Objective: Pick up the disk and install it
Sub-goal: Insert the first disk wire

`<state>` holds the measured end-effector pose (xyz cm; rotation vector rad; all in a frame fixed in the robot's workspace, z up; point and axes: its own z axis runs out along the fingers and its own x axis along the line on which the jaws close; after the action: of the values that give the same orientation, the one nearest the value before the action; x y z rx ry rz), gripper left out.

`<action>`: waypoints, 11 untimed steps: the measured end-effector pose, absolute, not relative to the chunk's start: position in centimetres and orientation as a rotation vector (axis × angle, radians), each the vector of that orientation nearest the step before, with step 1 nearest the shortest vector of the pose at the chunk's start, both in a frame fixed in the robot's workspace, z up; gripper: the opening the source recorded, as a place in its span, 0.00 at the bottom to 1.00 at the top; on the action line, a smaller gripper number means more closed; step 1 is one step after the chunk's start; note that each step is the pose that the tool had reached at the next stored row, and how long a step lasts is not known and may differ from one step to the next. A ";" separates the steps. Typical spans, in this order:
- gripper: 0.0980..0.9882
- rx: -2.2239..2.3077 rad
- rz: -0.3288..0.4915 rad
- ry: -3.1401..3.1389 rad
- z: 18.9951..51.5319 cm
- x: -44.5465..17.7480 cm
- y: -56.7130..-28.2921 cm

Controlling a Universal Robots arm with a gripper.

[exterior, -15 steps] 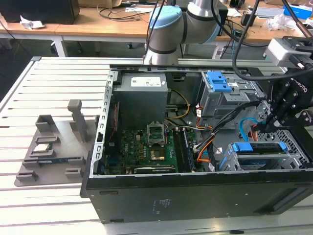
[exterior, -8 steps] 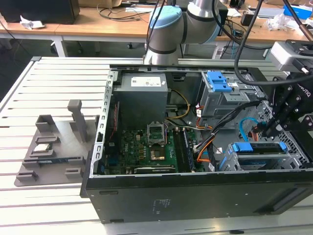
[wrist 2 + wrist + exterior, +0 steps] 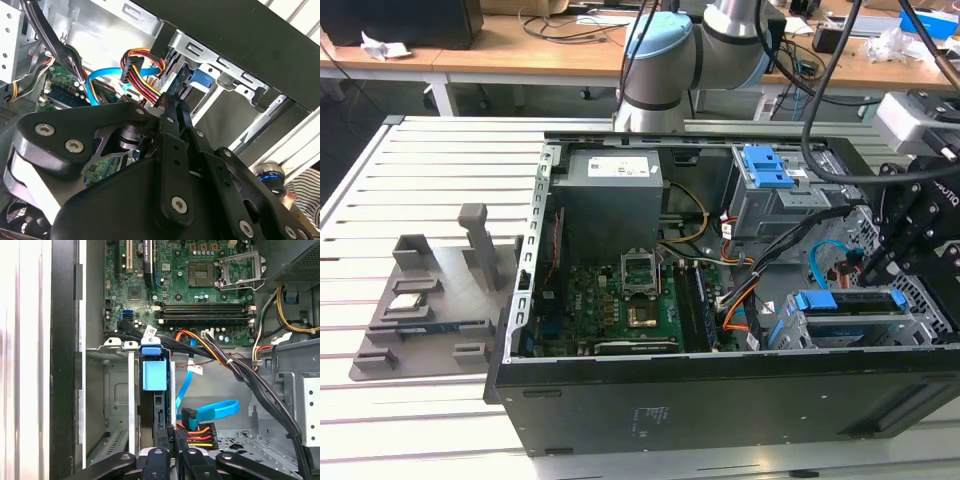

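Gripper (image 3: 170, 442) fingers nearly closed, holding nothing, disk upright in drive cage (image 3: 910, 300) at PC case (image 3: 720, 400) 4 o'clock corner, blue tab (image 3: 153, 375) w/ SATA cable (image 3: 210, 412) beside.

The exterior view looks down from above and in front at the open computer case (image 3: 720, 300) on my slatted table (image 3: 420, 180). Both wrist views sit close behind my end effector (image 3: 172, 442), facing the drive cage (image 3: 120, 390) and motherboard (image 3: 200, 285) they share.
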<state>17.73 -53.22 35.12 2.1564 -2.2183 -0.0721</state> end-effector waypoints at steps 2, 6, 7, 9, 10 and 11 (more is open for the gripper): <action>0.07 2.157 -0.072 -2.218 34.2 18.3 -53.6; 0.07 2.145 -0.072 -2.229 34.2 18.6 -53.6; 0.07 2.133 -0.073 -2.241 34.2 18.6 -53.6; 0.07 2.124 -0.073 -2.250 34.3 18.6 -53.6; 0.07 2.122 -0.073 -2.252 34.3 18.6 -53.6; 0.07 2.122 -0.072 -2.253 34.4 18.6 -53.6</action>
<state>18.58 -53.59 34.43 2.1220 -2.2534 -0.0718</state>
